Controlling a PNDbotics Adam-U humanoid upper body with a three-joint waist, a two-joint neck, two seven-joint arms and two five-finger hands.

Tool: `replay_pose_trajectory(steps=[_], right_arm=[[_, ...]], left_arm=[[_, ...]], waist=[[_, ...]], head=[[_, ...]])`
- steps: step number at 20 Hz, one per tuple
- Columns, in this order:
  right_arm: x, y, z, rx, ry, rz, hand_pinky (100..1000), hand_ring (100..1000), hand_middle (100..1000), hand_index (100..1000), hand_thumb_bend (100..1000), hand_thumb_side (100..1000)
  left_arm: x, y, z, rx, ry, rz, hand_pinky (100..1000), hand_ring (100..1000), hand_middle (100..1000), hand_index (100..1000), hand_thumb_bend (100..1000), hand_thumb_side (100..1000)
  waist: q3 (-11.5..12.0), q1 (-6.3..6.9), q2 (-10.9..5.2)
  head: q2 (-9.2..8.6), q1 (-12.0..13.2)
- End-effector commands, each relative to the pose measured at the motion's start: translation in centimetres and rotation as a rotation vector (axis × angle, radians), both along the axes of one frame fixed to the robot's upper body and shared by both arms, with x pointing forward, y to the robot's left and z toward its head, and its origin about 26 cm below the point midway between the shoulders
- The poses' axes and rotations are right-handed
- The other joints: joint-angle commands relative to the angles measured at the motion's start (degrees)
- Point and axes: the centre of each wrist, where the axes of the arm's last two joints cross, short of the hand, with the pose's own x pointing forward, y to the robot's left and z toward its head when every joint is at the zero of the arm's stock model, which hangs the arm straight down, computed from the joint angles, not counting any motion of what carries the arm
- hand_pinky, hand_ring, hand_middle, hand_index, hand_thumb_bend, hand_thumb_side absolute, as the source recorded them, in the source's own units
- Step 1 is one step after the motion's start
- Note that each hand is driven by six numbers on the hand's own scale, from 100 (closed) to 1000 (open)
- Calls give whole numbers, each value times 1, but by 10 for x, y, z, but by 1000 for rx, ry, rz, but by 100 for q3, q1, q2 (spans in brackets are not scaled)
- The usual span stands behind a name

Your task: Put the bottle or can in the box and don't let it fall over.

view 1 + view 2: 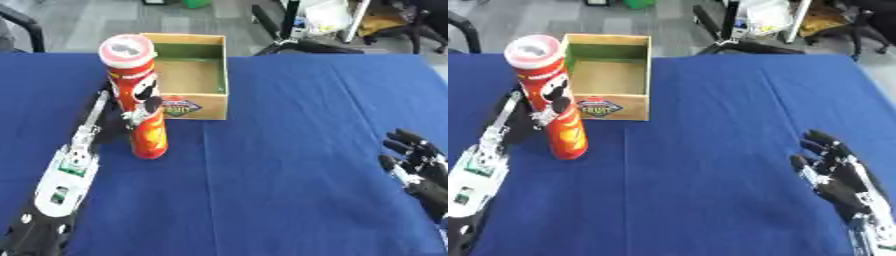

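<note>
- Blue cloth point(306, 150) over table, office floor and chair legs beyond.
- Right hand point(837, 175) idle near lower right, fingers relaxed, holding nothing.
- Left hand point(131, 117) wrapped round can point(140, 95), upright, base on cloth, just before box point(194, 75).
- Tall can, narrow base: could catch box wall on entry and topple.
- Box open, nothing visible inside.

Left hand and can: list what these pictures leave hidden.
- Left hand: fingers mostly behind the can in both views; only the thumb shows across its front.
- Can: base against the blue table, contact unclear.
- Right hand: wrist cut off by the lower right edge.
</note>
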Motion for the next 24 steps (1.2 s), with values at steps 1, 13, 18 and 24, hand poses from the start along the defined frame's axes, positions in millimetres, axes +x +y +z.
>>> replay_pose_trajectory(steps=[1,13,18,24], right_arm=[[3,-2,8,-10,-23,5,806,896,836,855,418,121],[3,-1,8,-11,-24,7,806,896,836,856,419,121],[3,-1,9,-12,-25,9,806,896,836,856,419,122],[3,-1,9,-12,-25,10,806,896,836,856,419,121]], left_arm=[[2,-2,12,14,-40,-14,741,950,995,1000,662,650],[2,-2,12,37,-44,-27,712,903,936,1000,558,632],[2,-2,12,47,-45,-37,682,874,909,1000,483,624],[2,-3,11,51,-45,-54,592,772,804,985,370,622]], waist=[[-10,0,-88],[-10,-2,-85],[-10,-2,-84],[-16,0,-82]], head=[[-15,16],[-13,2],[-17,-2],[-18,-3]])
